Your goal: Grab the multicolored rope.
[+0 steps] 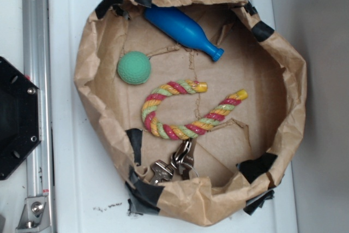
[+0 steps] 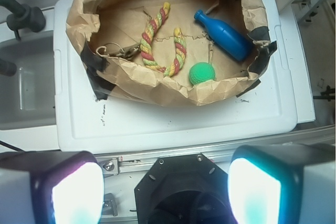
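Lying bent in a U on the floor of the brown paper basin (image 1: pixel 92 75), the multicolored rope (image 1: pixel 185 114) sits below the green ball (image 1: pixel 133 67) and blue bottle (image 1: pixel 184 31) in the exterior view. Wrist view: the gripper (image 2: pixel 167 187) hangs wide open and empty, well short of the rope (image 2: pixel 160 40) inside the basin (image 2: pixel 157 90).

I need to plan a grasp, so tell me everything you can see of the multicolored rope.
The rope is thick and twisted, of red, yellow and pale green strands that look like cotton, with yellow tips. It lies flat in a U on the brown paper floor of the paper-walled bin. The bend points toward the bin's left wall in the exterior view, and the keys lie close by the rope; contact is unclear. The green ball and blue bottle lie apart from it. The gripper is open and far away.
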Controlling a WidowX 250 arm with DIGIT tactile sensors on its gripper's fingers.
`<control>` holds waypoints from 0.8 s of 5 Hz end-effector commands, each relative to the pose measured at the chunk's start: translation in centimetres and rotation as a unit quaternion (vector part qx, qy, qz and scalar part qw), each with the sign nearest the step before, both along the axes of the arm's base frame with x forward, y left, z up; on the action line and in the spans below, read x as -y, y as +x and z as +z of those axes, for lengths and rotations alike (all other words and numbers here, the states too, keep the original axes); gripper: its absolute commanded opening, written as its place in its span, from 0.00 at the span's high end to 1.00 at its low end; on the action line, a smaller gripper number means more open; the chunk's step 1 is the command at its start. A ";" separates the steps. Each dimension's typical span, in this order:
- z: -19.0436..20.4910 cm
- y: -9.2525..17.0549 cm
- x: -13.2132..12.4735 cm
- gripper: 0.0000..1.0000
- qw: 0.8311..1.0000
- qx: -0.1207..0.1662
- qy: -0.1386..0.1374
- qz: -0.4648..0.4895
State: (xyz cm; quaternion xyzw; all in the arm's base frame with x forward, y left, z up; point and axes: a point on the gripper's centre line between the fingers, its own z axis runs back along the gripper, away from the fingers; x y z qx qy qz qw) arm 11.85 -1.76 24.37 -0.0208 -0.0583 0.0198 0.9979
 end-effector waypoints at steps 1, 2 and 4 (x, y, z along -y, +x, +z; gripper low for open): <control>0.0 0.0 0.0 0.00 1.000 0.000 0.000 0.000; -3.5 5.0 1.2 0.00 0.998 0.050 -0.003 0.026; -7.8 9.8 2.1 0.00 1.000 0.025 0.002 0.013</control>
